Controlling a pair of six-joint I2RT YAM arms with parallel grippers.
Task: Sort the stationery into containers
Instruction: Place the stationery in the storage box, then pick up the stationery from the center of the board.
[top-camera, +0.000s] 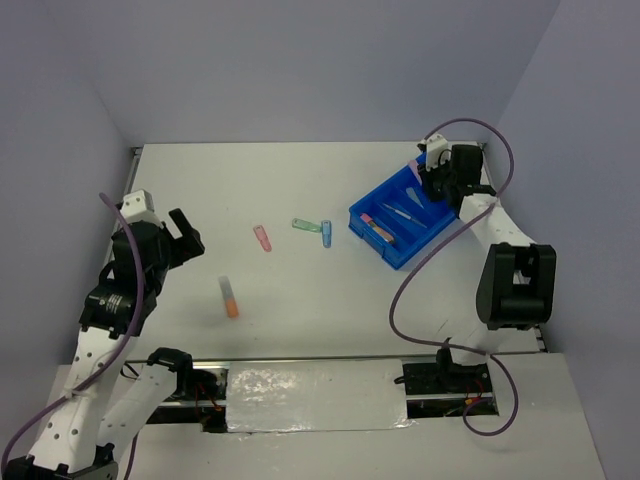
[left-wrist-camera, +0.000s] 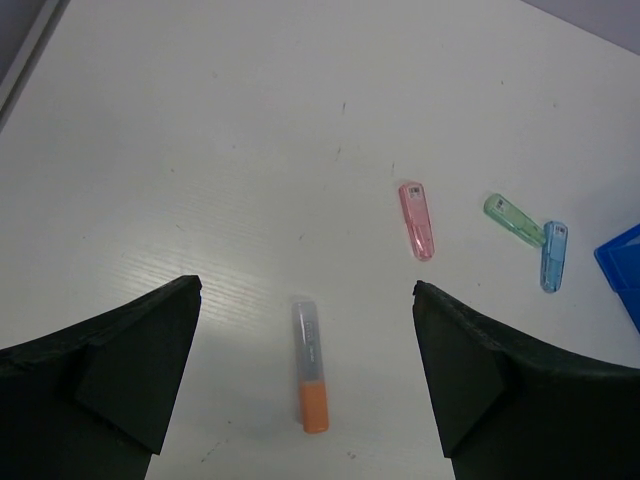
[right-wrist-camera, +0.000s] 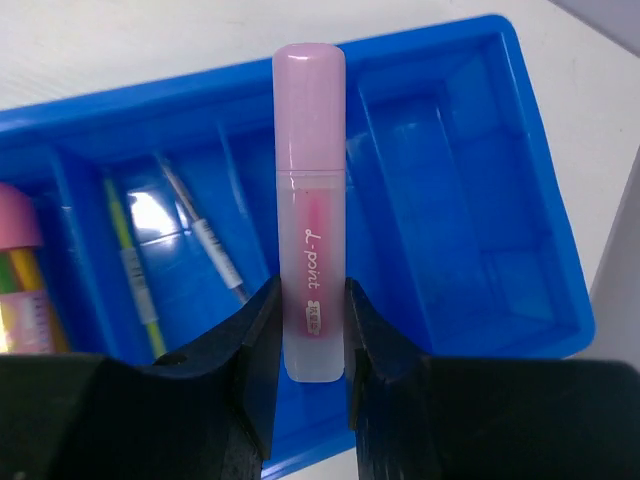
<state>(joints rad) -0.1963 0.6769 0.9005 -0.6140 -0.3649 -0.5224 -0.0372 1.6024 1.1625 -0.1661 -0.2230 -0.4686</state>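
Note:
My right gripper (right-wrist-camera: 312, 335) is shut on a pink highlighter (right-wrist-camera: 311, 210) and holds it above the blue four-compartment tray (right-wrist-camera: 540, 230), over a middle compartment. In the top view that gripper (top-camera: 432, 178) is over the tray's (top-camera: 366, 227) far end. Thin pens (right-wrist-camera: 205, 235) and a pink-capped marker (right-wrist-camera: 18, 225) lie in the left compartments. My left gripper (left-wrist-camera: 305, 375) is open, to the left of and beyond an orange-and-grey marker (left-wrist-camera: 311, 365) in the top view (top-camera: 229, 297). A pink (left-wrist-camera: 417, 220), a green (left-wrist-camera: 513, 219) and a light blue (left-wrist-camera: 553, 256) highlighter lie on the table.
The white table (top-camera: 300, 180) ends at grey walls on the far side and both flanks. A shiny foil strip (top-camera: 315, 397) lies between the arm bases at the near edge. A purple cable (top-camera: 420, 280) loops from the right arm.

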